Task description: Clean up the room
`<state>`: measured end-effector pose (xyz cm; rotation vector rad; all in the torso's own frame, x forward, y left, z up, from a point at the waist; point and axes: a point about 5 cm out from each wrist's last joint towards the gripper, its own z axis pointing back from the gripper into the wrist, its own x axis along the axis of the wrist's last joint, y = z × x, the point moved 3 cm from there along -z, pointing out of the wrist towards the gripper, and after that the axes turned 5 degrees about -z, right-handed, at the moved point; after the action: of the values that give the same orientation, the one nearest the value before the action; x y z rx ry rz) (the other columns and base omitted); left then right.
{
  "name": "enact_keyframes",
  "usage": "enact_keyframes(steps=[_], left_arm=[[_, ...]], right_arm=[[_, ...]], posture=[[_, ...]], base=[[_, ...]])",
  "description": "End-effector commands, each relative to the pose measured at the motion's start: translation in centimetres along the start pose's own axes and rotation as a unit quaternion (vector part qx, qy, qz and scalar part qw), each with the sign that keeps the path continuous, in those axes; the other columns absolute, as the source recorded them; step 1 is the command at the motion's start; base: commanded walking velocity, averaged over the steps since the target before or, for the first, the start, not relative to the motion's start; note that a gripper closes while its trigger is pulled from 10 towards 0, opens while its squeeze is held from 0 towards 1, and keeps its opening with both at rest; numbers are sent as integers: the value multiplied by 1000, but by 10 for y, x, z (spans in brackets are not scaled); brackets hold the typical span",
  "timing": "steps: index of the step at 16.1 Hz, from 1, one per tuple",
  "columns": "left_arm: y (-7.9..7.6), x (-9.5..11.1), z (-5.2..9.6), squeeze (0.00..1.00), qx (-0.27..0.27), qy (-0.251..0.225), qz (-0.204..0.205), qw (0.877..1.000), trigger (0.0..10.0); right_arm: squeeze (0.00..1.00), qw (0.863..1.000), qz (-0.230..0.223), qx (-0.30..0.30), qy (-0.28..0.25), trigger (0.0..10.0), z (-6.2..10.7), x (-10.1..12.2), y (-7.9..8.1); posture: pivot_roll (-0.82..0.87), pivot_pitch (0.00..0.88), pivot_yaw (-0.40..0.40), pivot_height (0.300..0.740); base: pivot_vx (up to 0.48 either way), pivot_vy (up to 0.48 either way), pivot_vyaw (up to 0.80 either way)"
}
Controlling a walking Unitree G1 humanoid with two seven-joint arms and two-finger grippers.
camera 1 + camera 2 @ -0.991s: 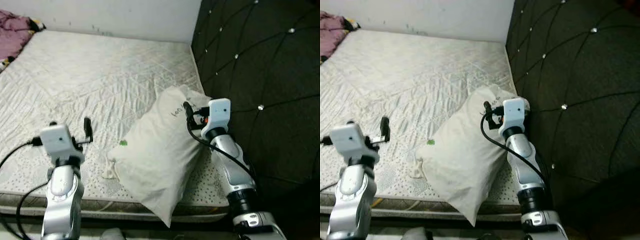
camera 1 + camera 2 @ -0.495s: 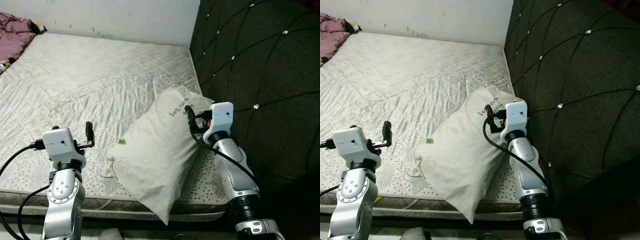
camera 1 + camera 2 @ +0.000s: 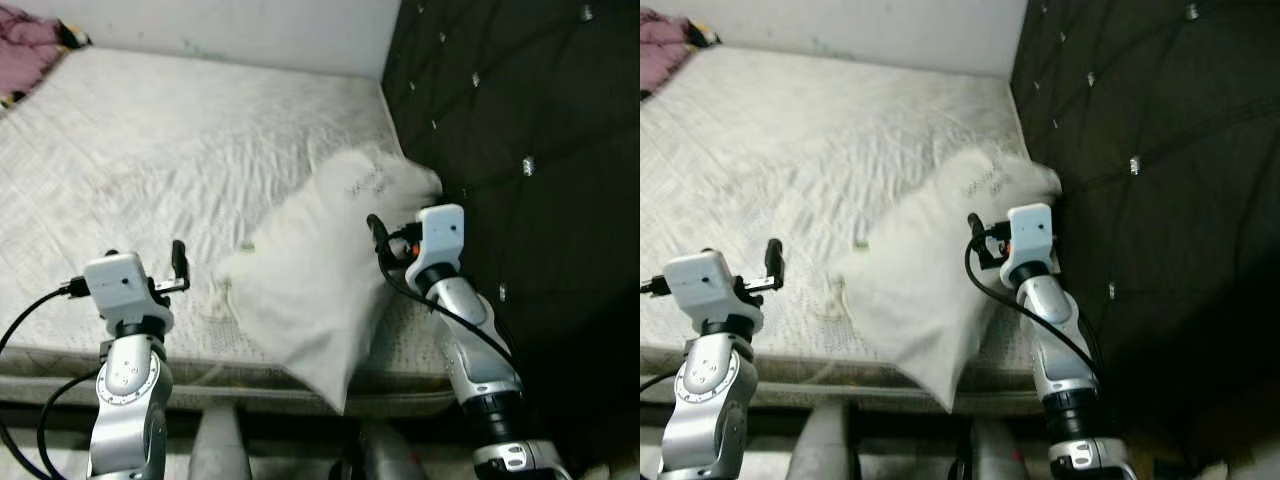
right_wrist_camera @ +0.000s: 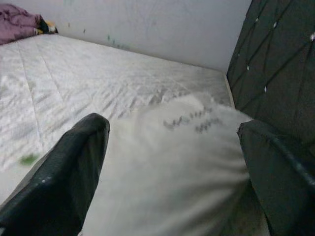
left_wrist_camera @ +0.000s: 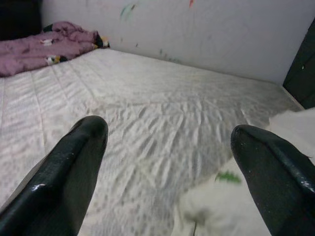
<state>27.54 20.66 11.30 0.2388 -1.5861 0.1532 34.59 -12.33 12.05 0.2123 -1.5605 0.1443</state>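
White pillow (image 3: 320,280) lies on mattress (image 3: 150,170) near black padded headboard (image 3: 520,150), one corner hanging over front edge. Right gripper (image 4: 172,162) held over pillow, fingers spread wide, gripping nothing. Left gripper (image 5: 170,162) above mattress beside pillow, fingers apart, empty. Purple blanket (image 5: 44,46) at far corner by wall.

A bedroom in a home. A bare quilted mattress (image 3: 180,150) takes up most of the room, ahead of the left hand (image 3: 177,262). A black tufted headboard (image 3: 520,130) with shiny studs rises just beside the right hand (image 3: 373,230), and a white pillow (image 3: 320,270) lies before it. Crumpled purple bedding (image 5: 44,46) sits far beyond the left hand, against a plain white wall (image 5: 197,29).
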Motion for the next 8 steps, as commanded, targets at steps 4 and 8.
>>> enact_keyframes(steps=[4, 8], left_arm=[[9, 3, -3, 0, 31, 2, 8, 1000, 10000], [18, 1, -3, 0, 59, 7, 15, 998, 10000]], right_arm=[[0, 1000, 12, 22, 0, 10000, -1, 3, 3], [0, 999, 20, 39, 8, 10000, 0, -1, 7]], posture=[[52, 2, -86, 610], [54, 1, -96, 610]], base=[[0, 0, 0], [0, 0, 0]])
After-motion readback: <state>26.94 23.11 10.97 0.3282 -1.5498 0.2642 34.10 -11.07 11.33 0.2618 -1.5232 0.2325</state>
